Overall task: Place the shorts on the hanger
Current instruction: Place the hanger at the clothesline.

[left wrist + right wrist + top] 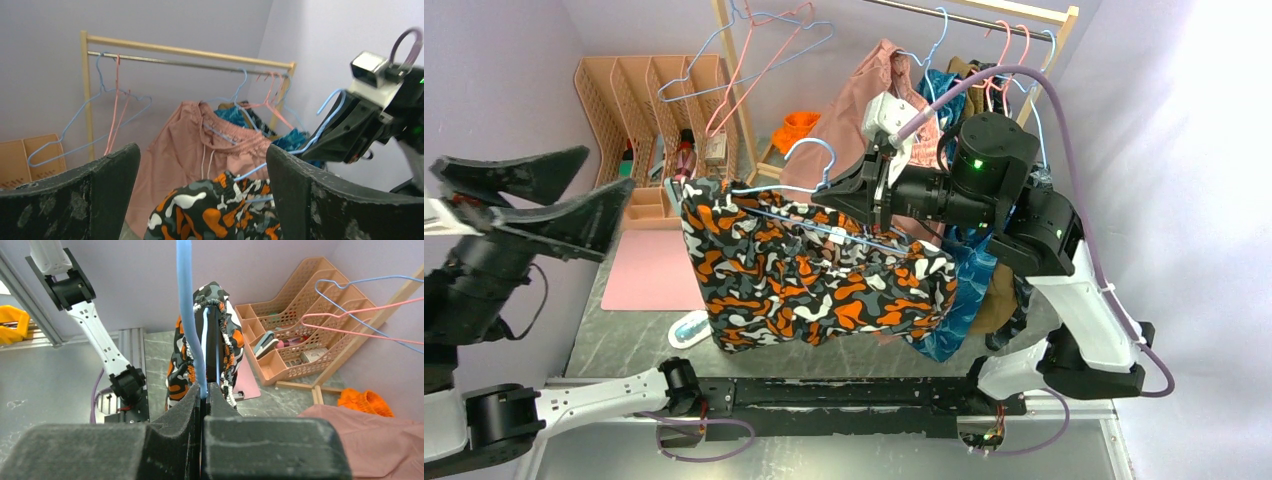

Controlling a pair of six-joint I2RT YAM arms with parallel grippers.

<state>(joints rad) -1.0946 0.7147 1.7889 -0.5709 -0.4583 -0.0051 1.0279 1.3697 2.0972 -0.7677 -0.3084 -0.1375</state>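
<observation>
The orange, black, white and grey blotch-print shorts (814,275) hang by their waistband with the light-blue hanger (808,150) inside the waist opening, held up above the table. My right gripper (852,192) is shut on the hanger's wire just below the hook. The right wrist view shows the blue hanger (186,305) pinched at the tips of my right gripper (202,390), with the shorts (230,335) beyond. My left gripper (609,170) stands wide open to the left of the shorts, touching nothing. In the left wrist view the shorts (210,215) sit past the open left gripper (202,150).
A wooden clothes rail (984,15) at the back carries pink and blue hangers (764,50), a dusty-pink garment (854,110) and a blue leaf-print garment (969,285). A pink organiser (639,95) and a pink mat (649,270) lie at the left. A small white object (689,328) lies below the shorts.
</observation>
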